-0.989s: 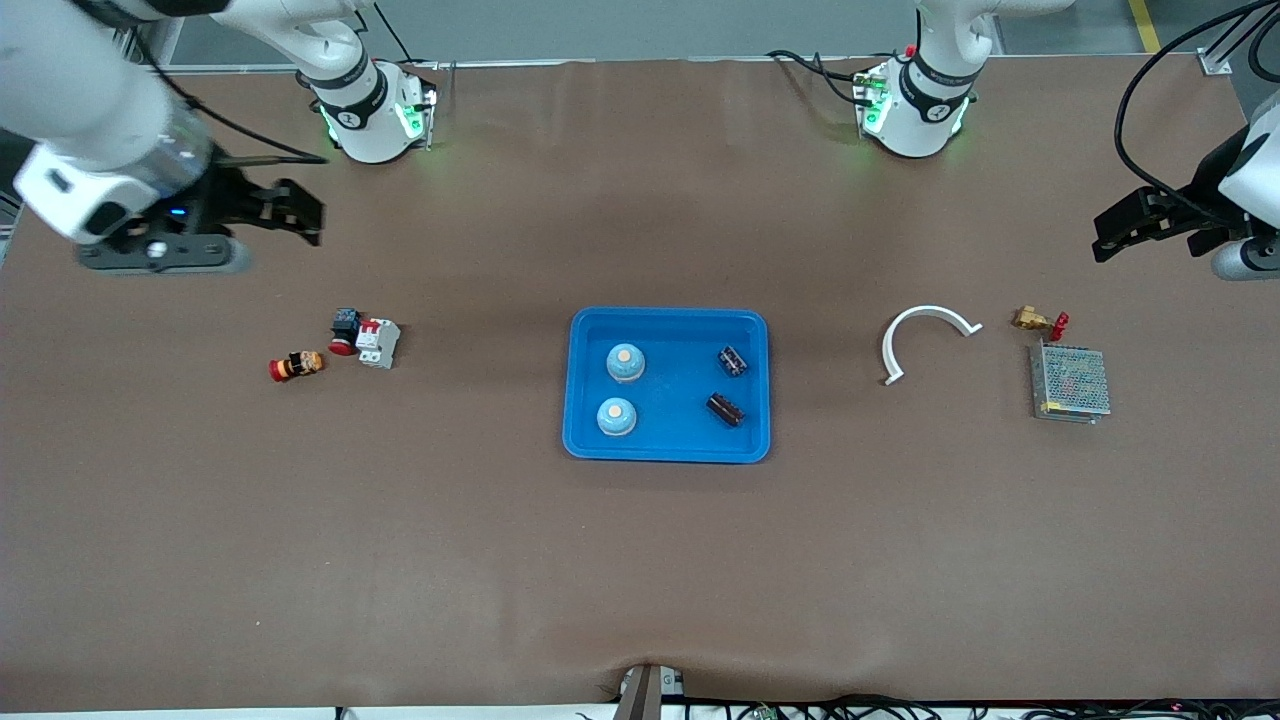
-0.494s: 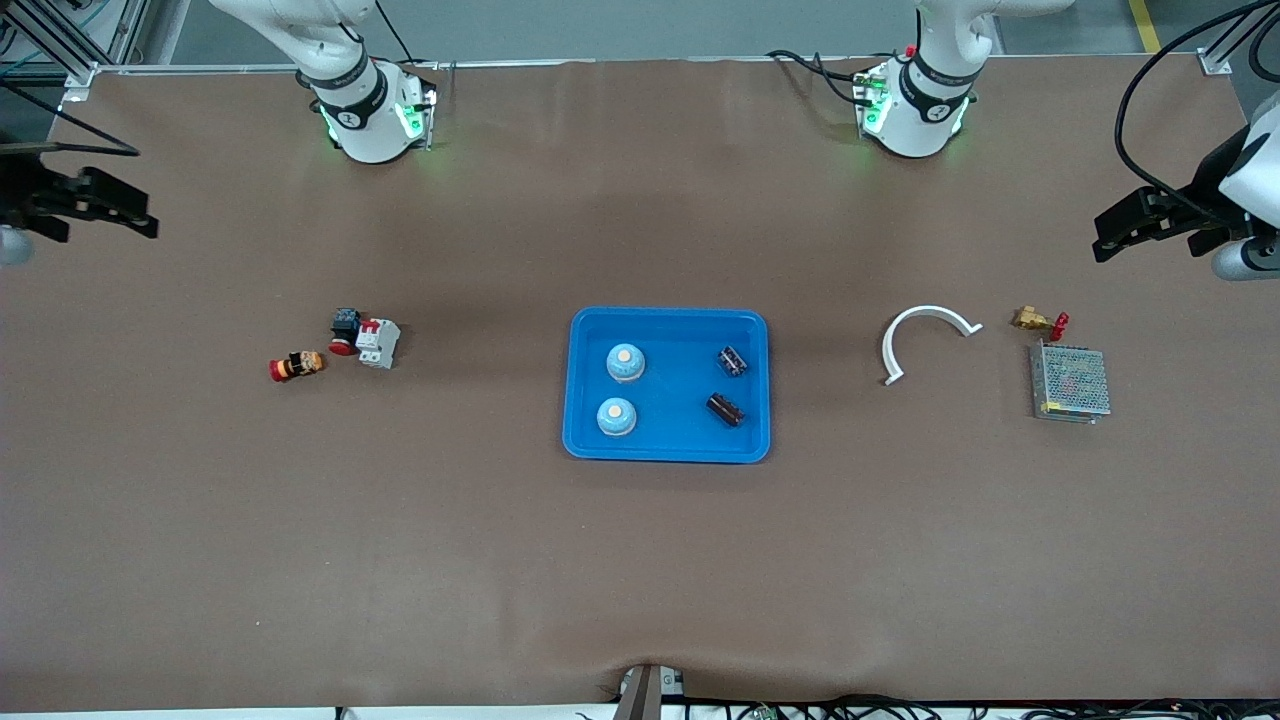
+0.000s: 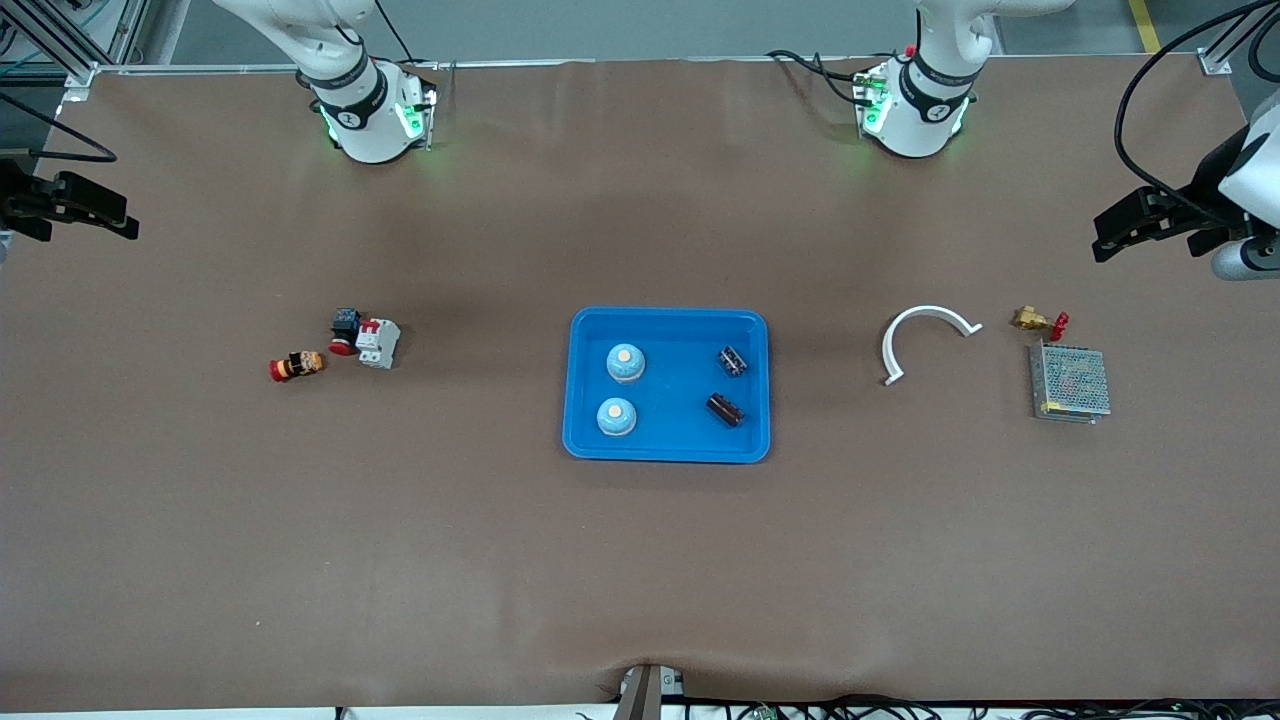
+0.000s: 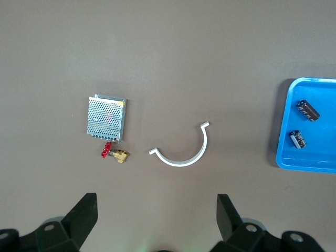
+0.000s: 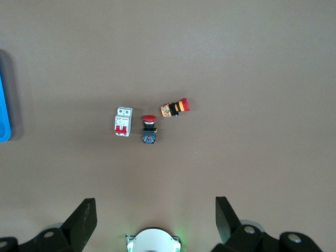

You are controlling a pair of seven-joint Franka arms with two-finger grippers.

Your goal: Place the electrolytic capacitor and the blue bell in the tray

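Note:
The bright-blue tray lies mid-table. Two blue bells stand in the half of it toward the right arm's end. Two dark electrolytic capacitors lie in the other half. The left wrist view shows a corner of the tray with both capacitors. My left gripper hangs open and empty over the left arm's end of the table. My right gripper hangs open and empty over the right arm's end.
Toward the left arm's end lie a white curved strip, a brass valve and a metal mesh box. Toward the right arm's end lie a white circuit breaker, a red push button and a red-orange button.
The right arm has drawn back toward the table's end, so only its open fingers now show at the front view's edge. The left arm and the parts have not moved.

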